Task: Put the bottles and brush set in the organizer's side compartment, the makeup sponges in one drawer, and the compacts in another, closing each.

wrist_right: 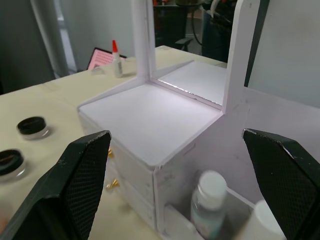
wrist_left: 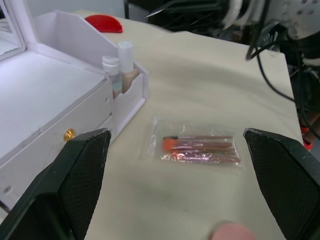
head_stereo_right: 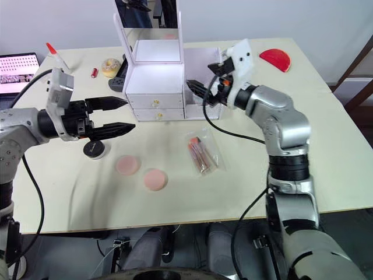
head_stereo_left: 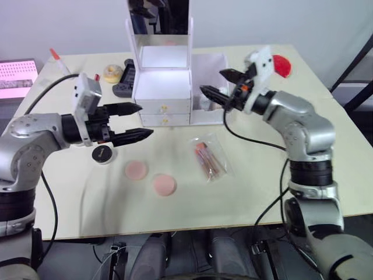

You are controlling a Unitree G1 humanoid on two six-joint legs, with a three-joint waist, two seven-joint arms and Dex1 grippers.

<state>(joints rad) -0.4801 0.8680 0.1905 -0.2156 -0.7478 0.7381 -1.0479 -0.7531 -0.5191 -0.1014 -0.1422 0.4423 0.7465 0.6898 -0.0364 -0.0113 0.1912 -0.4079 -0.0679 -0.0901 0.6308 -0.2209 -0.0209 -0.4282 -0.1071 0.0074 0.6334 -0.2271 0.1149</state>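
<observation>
Left wrist view: brush set lies crosswise ahead of spread left gripper; right gripper, also spread, hovers over the bottles.

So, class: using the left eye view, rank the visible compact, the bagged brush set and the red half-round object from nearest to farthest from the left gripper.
1. The compact: just below the left gripper, on its own side.
2. The brush set: mid-table, toward the right arm's side.
3. The red half-round object: far right corner, beyond the right gripper.
</observation>
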